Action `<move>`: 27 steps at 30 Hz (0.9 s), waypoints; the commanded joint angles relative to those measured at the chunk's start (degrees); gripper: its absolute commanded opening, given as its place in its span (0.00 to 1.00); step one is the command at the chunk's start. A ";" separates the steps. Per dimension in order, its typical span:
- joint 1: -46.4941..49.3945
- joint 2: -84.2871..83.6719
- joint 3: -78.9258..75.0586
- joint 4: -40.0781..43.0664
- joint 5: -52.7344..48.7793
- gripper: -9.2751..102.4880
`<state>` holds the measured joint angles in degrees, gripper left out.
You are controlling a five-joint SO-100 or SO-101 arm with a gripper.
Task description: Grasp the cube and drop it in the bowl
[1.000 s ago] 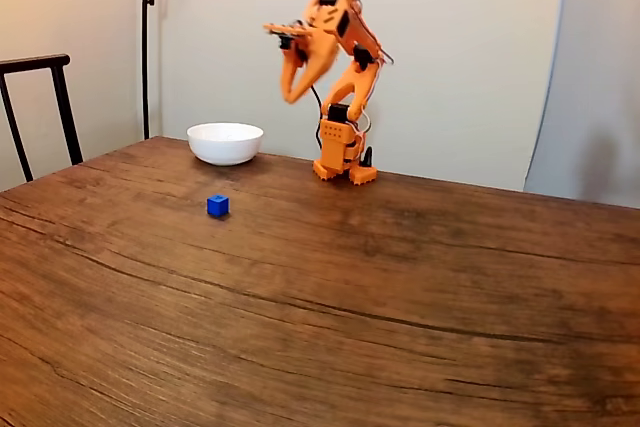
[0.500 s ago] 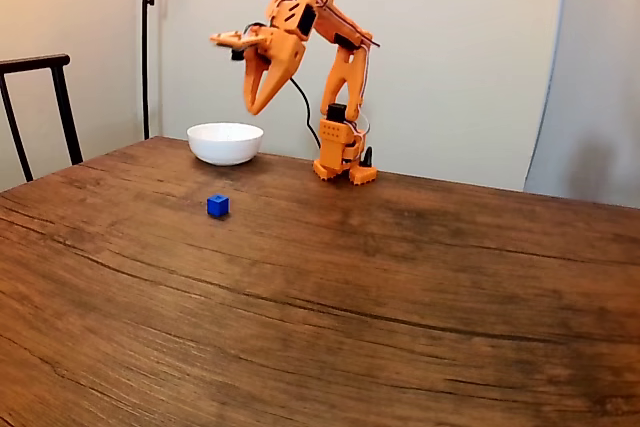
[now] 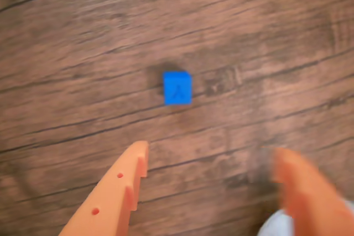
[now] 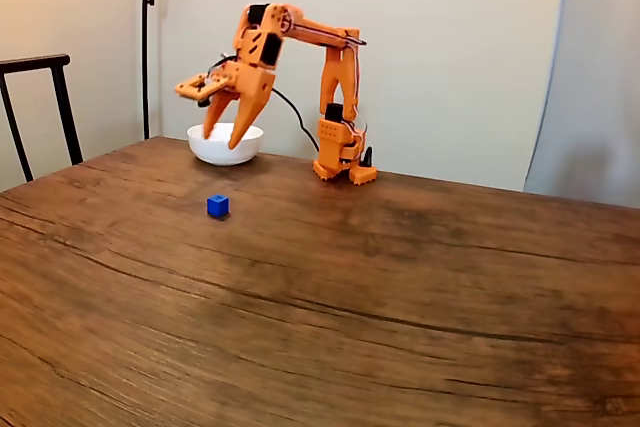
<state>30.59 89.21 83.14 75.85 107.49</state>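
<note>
A tiny bright-blue cube (image 4: 217,206) lies on the wooden table, seen in the fixed view left of centre and in the wrist view (image 3: 177,87) near the middle. The white bowl (image 4: 225,148) stands behind it toward the wall; a sliver of its rim (image 3: 279,226) shows at the bottom right of the wrist view. My orange gripper (image 4: 220,141) hangs in the air in front of the bowl, above and behind the cube, open with nothing between its fingers. In the wrist view the gripper (image 3: 210,156) has its two fingertips spread wide below the cube.
The arm's base (image 4: 340,152) is clamped at the table's far edge, right of the bowl. A dark chair (image 4: 40,97) stands at the left edge and a lamp pole (image 4: 146,37) rises behind the table. Bare wood stretches in front and to the right.
The arm has swung left and reached down, carrying the gripper from high near its base to just in front of the bowl. The jaws have spread wider. Cube and bowl have not moved.
</note>
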 commanded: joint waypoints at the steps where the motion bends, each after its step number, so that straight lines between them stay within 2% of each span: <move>1: 0.35 -0.18 -1.85 -1.05 2.11 0.47; 10: 0.26 -7.21 -2.02 -2.02 2.37 0.53; 15: -0.35 -11.07 -1.93 -4.83 2.29 0.53; 27: -2.64 -17.40 -2.37 -5.01 2.29 0.53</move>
<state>28.65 71.54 83.14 71.54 109.60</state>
